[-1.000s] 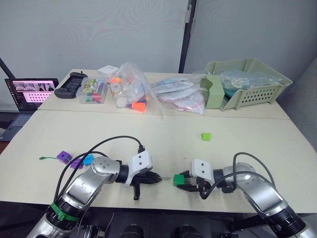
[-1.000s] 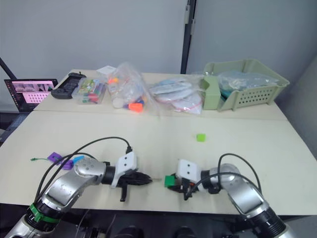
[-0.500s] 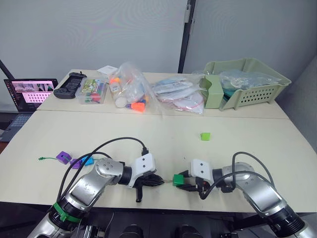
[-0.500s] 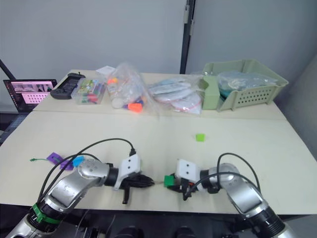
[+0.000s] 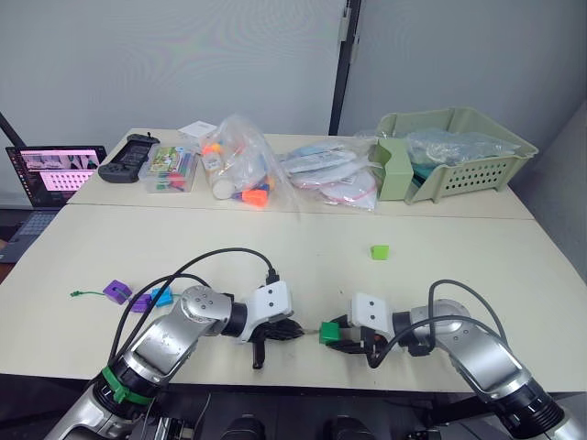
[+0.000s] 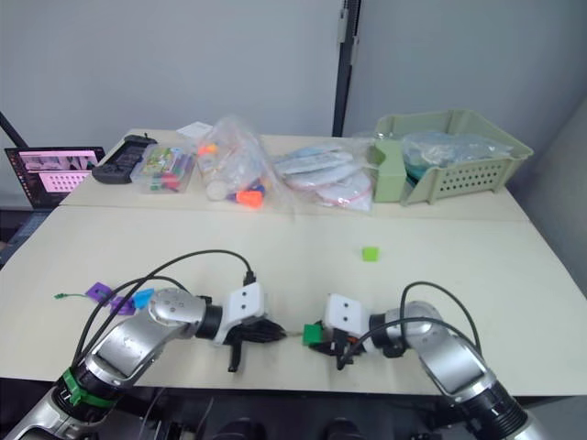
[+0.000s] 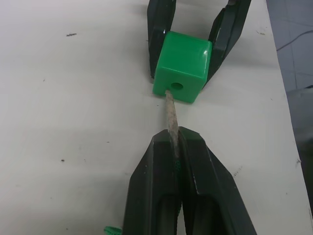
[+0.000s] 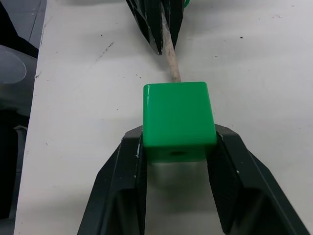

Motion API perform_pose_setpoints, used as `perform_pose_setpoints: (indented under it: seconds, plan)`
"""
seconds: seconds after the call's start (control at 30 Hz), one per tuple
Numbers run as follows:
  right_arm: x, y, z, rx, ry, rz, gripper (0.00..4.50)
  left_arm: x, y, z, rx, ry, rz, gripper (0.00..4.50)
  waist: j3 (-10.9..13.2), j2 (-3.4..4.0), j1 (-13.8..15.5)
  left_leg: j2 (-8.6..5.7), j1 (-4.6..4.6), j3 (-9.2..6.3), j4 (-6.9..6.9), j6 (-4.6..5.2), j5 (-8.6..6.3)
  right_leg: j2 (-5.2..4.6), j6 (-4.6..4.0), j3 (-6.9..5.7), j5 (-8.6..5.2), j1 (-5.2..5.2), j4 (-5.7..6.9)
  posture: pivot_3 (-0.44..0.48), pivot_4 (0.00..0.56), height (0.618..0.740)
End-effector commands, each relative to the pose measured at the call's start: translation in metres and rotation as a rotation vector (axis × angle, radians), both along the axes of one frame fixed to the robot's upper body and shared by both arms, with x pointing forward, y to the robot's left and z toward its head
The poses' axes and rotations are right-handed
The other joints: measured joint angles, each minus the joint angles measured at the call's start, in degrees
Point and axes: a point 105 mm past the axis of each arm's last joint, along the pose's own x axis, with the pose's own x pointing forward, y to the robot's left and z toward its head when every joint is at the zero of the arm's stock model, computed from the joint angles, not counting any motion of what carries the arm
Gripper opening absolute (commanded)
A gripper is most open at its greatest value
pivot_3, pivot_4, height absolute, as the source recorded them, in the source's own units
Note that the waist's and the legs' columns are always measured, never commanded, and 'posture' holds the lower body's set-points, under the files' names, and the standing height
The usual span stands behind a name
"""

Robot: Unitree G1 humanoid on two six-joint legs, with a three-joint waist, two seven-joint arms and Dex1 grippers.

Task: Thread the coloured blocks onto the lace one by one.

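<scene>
While both arms sit low at the near edge of the table (image 5: 303,243), the far side holds a green basket (image 5: 456,151), clear bags of toys (image 5: 240,170) and a laptop (image 5: 50,170) off its left end; R gripper (image 7: 195,27) is clamped on the dark green block (image 7: 182,66), one finger on each side, hole facing the L gripper; L gripper (image 7: 177,147) has its fingers pressed together on the lace (image 7: 171,115), stiff pale tip sticking out fwd; tip end is touching the block's front face just beside the hole, can't tell if it's entered; light green block (image 5: 381,251) lies alone mid-table, well apart from both grippers; two purple blocks (image 5: 117,291) and the blue block (image 5: 162,296) sit close together near the L edge; thin green cord end pokes out beside the outer purple one.
</scene>
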Motion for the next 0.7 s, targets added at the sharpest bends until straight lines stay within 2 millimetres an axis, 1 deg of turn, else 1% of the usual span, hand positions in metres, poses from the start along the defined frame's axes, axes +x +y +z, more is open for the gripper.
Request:
perform_pose_setpoints:
  seconds: [0.03, 0.37, 0.53, 0.7]
  plan:
    - [-0.002, -0.005, -0.013, -0.057, 0.039, -0.024, 1.18, -0.004, -0.009, 0.011, -0.015, -0.036, -0.046, 0.0, 0.0, 0.0, 0.0, 0.0, 0.0, 0.0, 0.0, 0.0, 0.0, 0.0, 0.0, 0.0, 0.0, 0.0, 0.0, 0.0, 0.15, 0.74]
    - [-0.003, -0.003, -0.013, -0.059, 0.042, -0.029, 1.18, -0.003, -0.018, 0.014, -0.028, -0.034, -0.055, 0.0, 0.0, 0.0, 0.0, -0.01, 0.0, 0.0, 0.0, 0.0, 0.0, 0.0, 0.0, 0.0, 0.0, 0.0, 0.0, 0.0, 0.15, 0.74]
    - [-0.002, -0.002, -0.013, -0.058, 0.042, -0.033, 1.18, -0.007, -0.017, 0.013, -0.004, -0.011, -0.082, 0.0, 0.0, 0.0, 0.0, -0.01, 0.0, 0.0, 0.0, 0.0, 0.0, 0.0, 0.0, 0.0, 0.0, 0.01, 0.0, 0.0, 0.15, 0.74]
    - [-0.002, -0.001, -0.014, -0.06, 0.041, -0.035, 1.18, -0.012, -0.02, 0.016, 0.0, 0.021, -0.098, 0.0, 0.0, 0.0, 0.0, -0.02, 0.01, 0.01, 0.0, 0.0, 0.0, 0.03, 0.0, 0.0, 0.0, 0.01, 0.0, 0.0, 0.15, 0.74]
